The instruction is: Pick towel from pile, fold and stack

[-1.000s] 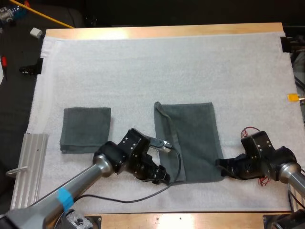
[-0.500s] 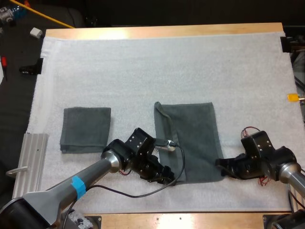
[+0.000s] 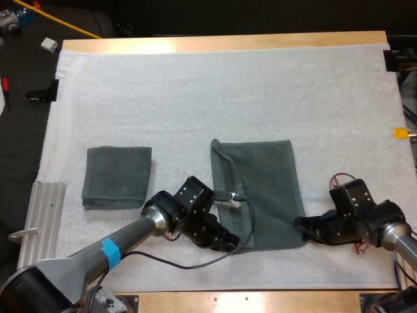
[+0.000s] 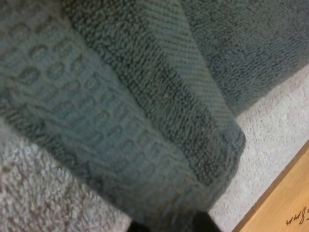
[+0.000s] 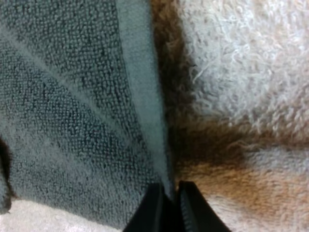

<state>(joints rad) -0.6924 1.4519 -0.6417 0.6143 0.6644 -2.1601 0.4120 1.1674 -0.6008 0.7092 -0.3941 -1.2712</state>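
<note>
Looking down from the high view, the towel (image 3: 260,189) lies flat on the white mat (image 3: 195,91), a long rectangle near the table's front edge with one long side doubled over into a narrow flap. The left gripper (image 3: 229,242) sits at its near left corner and the right gripper (image 3: 301,225) at its near right corner. Judging by that, both arms are placed to lift the near edge and carry it over to the far edge for the next fold. A folded towel (image 3: 117,176) rests well apart to the left, probably where the finished piece goes. A metal rail (image 3: 39,222) lies at the mat's left edge, beyond the folded towel and out of the fold's path.

From the left wrist view, the doubled corner of the towel rises thick towards the camera, with mat and a strip of wooden table (image 4: 285,203) just past it. Little of the black fingertips (image 4: 205,223) shows, but cloth fills the gap between them, so this pincer seems to be pinching the corner.

From the right wrist view, the two fingers are pressed together on the towel's thin hem, with bare mat directly beside it. That grip is shallow, so I judge the hem could slip free on the lift.
</note>
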